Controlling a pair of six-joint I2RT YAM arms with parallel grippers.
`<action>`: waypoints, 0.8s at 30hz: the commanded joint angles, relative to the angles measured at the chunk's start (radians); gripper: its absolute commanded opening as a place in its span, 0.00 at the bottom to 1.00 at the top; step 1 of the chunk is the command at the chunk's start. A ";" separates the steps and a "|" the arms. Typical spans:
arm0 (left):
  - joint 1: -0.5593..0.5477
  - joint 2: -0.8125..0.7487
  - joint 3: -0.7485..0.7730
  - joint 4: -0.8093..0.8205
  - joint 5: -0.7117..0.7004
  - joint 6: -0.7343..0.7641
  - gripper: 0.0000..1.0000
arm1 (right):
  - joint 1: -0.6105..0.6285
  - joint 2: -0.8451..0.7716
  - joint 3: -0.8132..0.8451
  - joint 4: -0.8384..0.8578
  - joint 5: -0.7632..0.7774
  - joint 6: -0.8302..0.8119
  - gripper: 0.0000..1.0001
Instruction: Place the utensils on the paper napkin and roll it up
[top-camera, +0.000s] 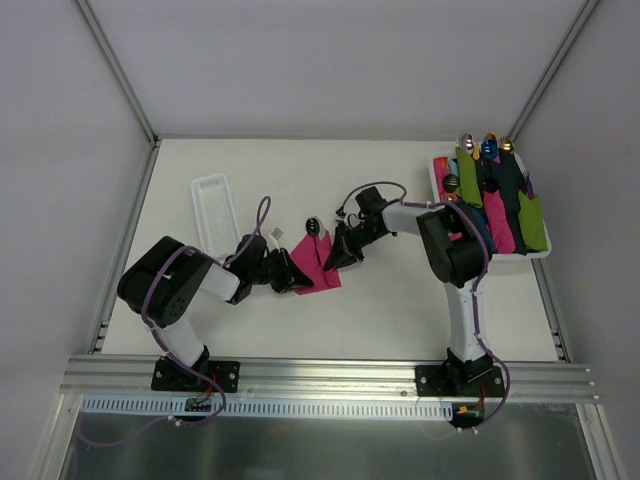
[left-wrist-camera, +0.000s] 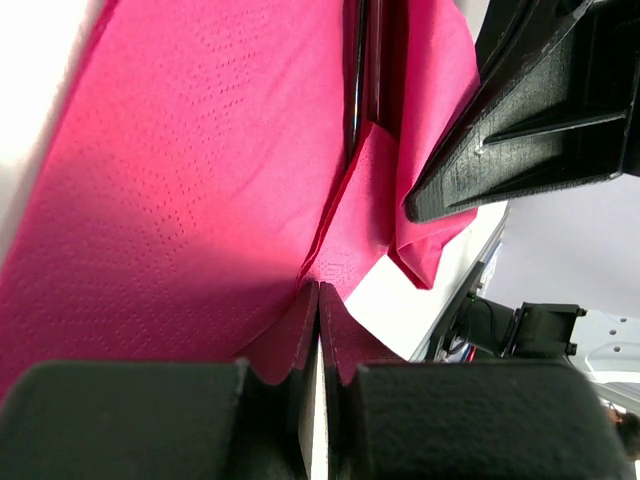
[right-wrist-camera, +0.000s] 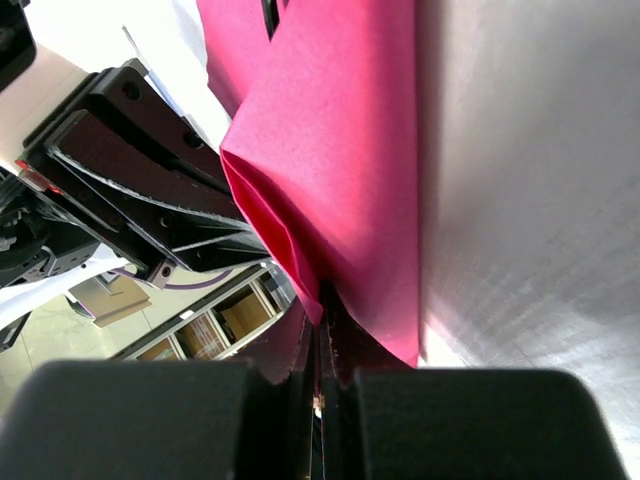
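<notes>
The magenta paper napkin (top-camera: 312, 264) lies partly folded at the table's middle, with dark utensils (top-camera: 314, 228) on it, one end sticking out past its far edge. In the left wrist view a thin dark utensil (left-wrist-camera: 360, 70) lies in the napkin's (left-wrist-camera: 190, 170) fold. My left gripper (top-camera: 291, 273) is shut with its tips at the napkin's near part, by the fold (left-wrist-camera: 320, 295). My right gripper (top-camera: 338, 256) is shut on the napkin's (right-wrist-camera: 340, 140) right edge (right-wrist-camera: 322, 300), lifting a fold. The grippers face each other closely.
A narrow white ridged tray (top-camera: 213, 210) lies at the back left. A white tray (top-camera: 437, 185) with several rolled napkins in green, blue, black and pink stands at the back right. The right gripper's finger (left-wrist-camera: 530, 120) is close to the left one.
</notes>
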 joint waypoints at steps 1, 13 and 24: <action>-0.009 0.030 0.020 -0.015 -0.025 0.023 0.00 | 0.019 -0.035 0.002 0.035 -0.020 0.045 0.00; -0.007 0.037 0.004 -0.008 -0.021 0.020 0.00 | 0.062 0.014 0.005 0.079 0.011 0.116 0.00; -0.009 -0.050 -0.016 -0.003 -0.026 0.024 0.00 | 0.059 0.037 -0.004 0.076 0.031 0.122 0.52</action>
